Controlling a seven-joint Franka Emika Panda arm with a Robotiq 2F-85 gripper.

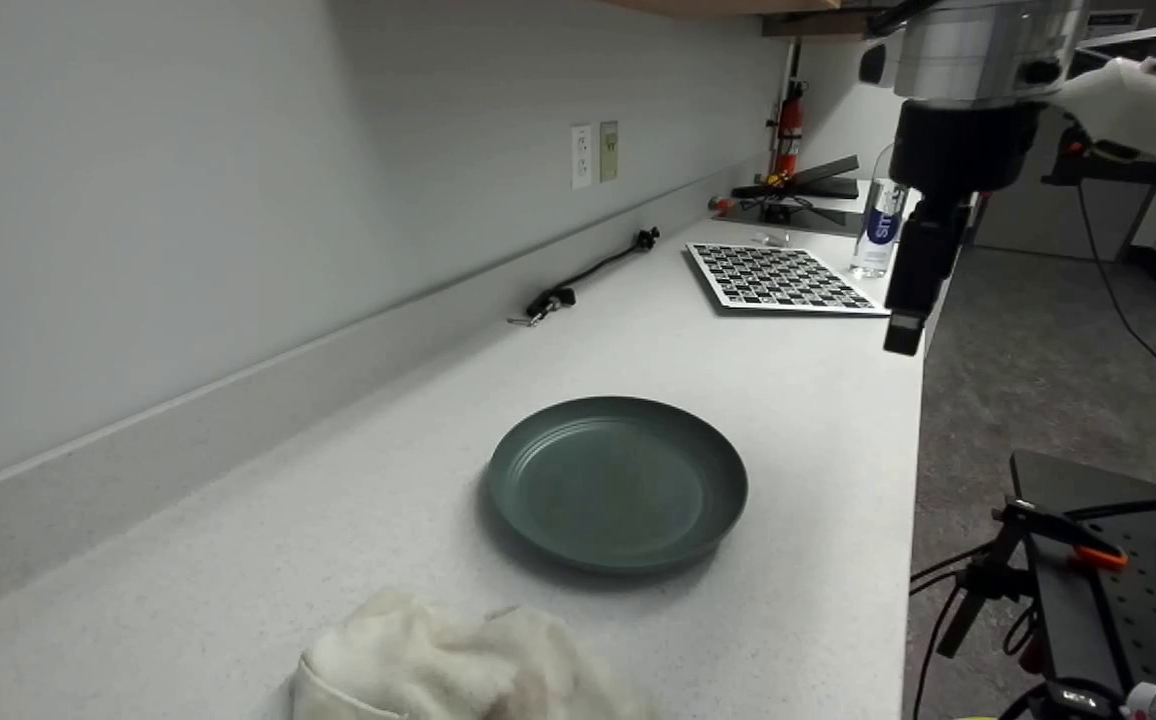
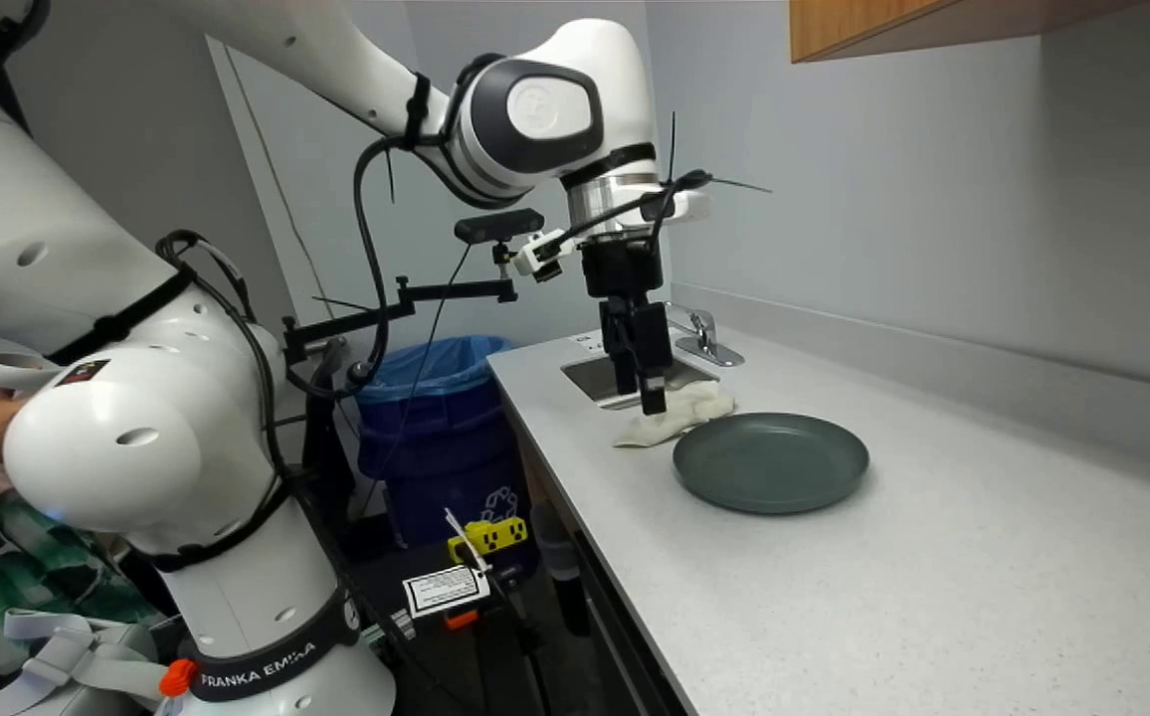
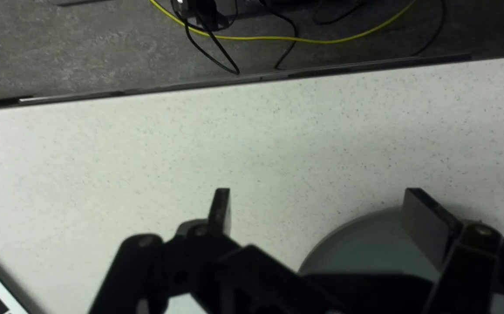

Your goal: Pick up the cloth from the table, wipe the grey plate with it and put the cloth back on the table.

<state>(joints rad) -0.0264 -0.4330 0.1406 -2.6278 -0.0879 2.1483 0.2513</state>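
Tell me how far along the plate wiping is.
Nothing is surely done: the cloth lies crumpled on the counter near the plate, which shows no clear sign of wiping. Nothing's in hand: the claw is open and empty. Likely left: pick-up, wipe and put-back, unless that cloth was already returned.

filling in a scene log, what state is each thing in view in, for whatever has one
Gripper: open, holding nothing
Cloth: crumpled, lying on the counter
Grey plate: face up, nothing on it
Checkered board: lying flat
Bottle: standing upright
Blue bin: open at the top, lined with a blue bag
Faucet: cannot tell whether it runs
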